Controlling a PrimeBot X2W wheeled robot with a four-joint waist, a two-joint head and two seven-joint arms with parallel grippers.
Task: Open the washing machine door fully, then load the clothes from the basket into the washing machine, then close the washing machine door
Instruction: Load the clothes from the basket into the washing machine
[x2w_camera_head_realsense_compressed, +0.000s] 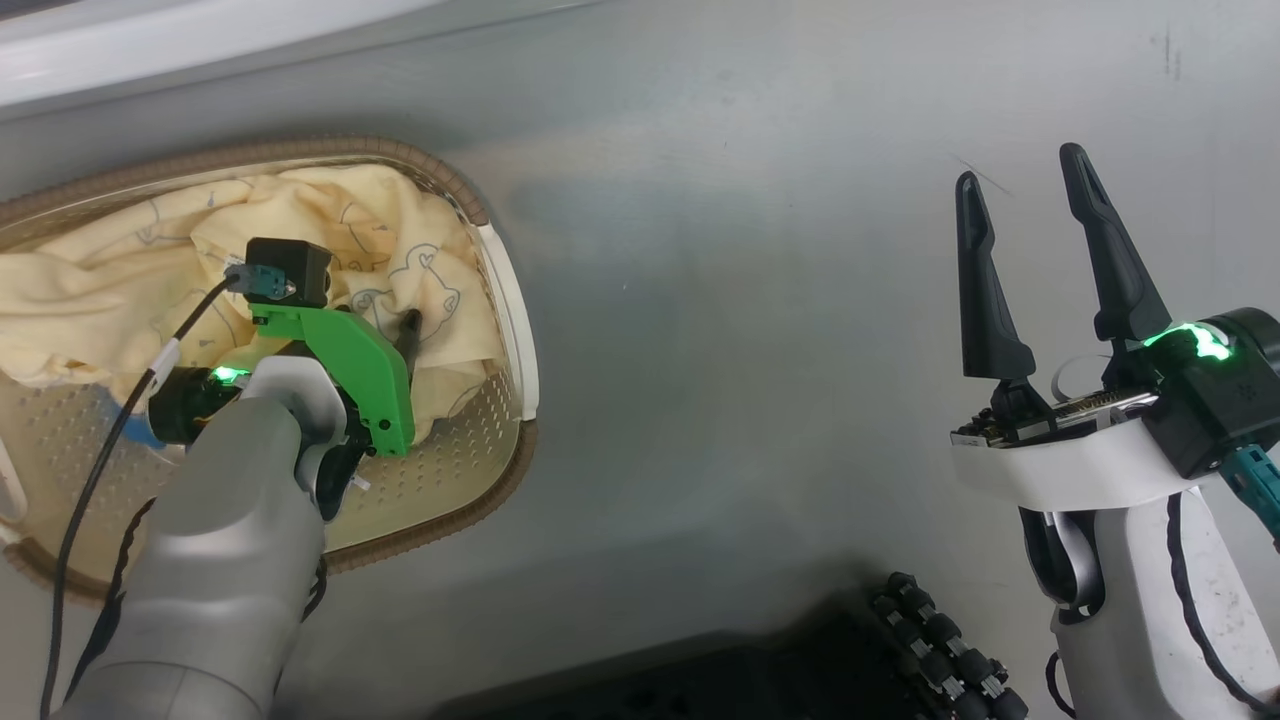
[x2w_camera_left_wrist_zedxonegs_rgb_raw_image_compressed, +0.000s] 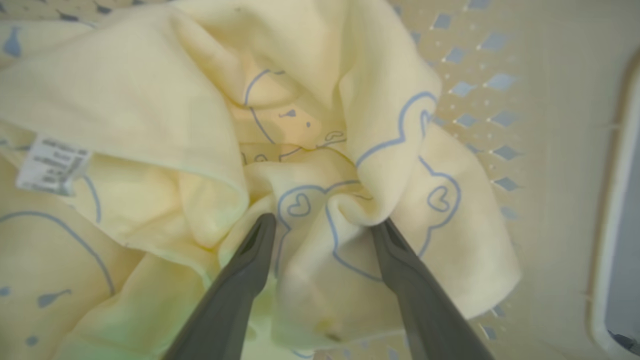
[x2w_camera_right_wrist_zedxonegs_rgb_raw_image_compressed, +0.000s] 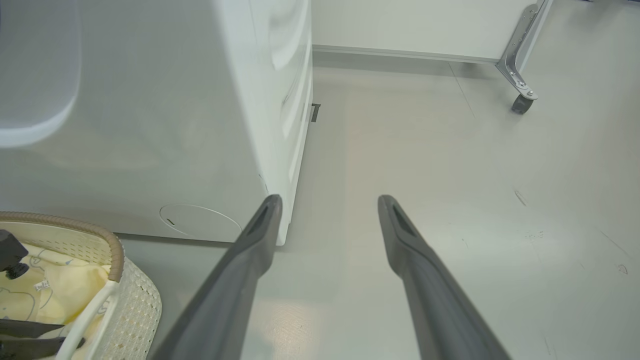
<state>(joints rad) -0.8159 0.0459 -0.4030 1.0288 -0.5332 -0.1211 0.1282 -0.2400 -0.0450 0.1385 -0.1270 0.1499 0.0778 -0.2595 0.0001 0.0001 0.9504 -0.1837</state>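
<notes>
The pale grey floor is smooth and faintly glossy, with a few dark scuff marks. The cream basket stands on it just in front of the white washing machine, near that machine's lower front corner. Farther off, a metal leg on a small caster rests on the same floor close to the wall, and a black roller wheel sits at its near edge.

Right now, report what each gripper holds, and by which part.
Nothing is held. The left gripper is open, its fingers straddling a fold of the clothes in the basket without pinching it. The right gripper is open above the floor.
</notes>
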